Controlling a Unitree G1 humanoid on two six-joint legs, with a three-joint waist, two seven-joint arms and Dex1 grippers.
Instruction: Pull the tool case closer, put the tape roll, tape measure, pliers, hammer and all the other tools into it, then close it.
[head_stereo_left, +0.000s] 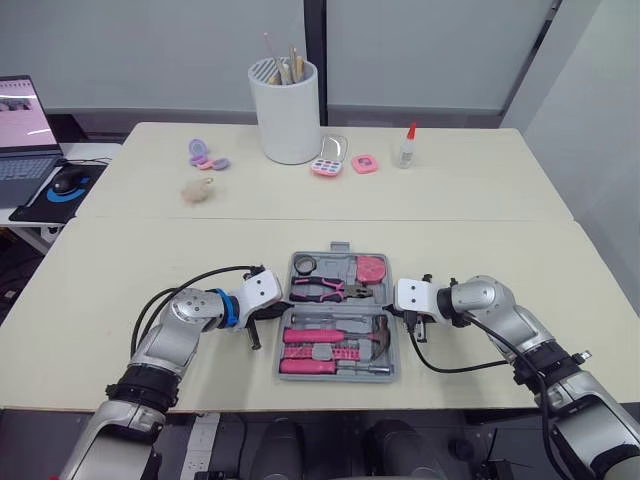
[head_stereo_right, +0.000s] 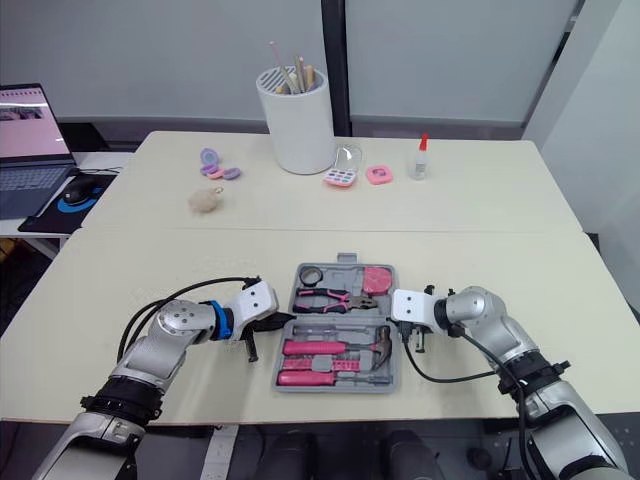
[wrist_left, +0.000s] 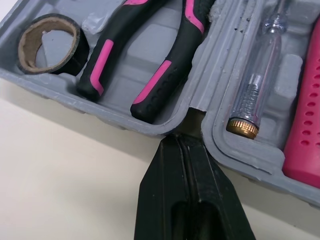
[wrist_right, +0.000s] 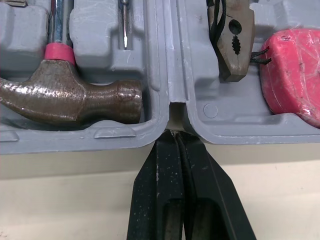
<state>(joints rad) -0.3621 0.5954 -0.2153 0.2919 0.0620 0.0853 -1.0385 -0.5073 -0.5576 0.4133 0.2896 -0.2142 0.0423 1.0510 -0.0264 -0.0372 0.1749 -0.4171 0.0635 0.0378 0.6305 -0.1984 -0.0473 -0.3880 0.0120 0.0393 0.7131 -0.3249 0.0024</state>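
Tool case (head_stereo_left: 337, 379) lies open, hinge axis running left-right. Left end effector (wrist_left: 182, 137) and right end effector (wrist_right: 176, 134), both closed and empty, touch its opposite hinge notches.

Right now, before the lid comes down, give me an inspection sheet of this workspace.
Surface: cream table with a seam across its middle.
Job's things: tool case open and flat; tape roll, pliers and tape measure in the far half; hammer and pink-handled tools in the near half.
Clutter: white pot of brushes, purple compacts, fluffy ball, palette, glue bottle.
Grippers: left gripper and right gripper shut, tips at the case's hinge notches.
Cables: black cable loops off the left wrist, another off the right.
Surroundings: laptop and mouse on a side desk.
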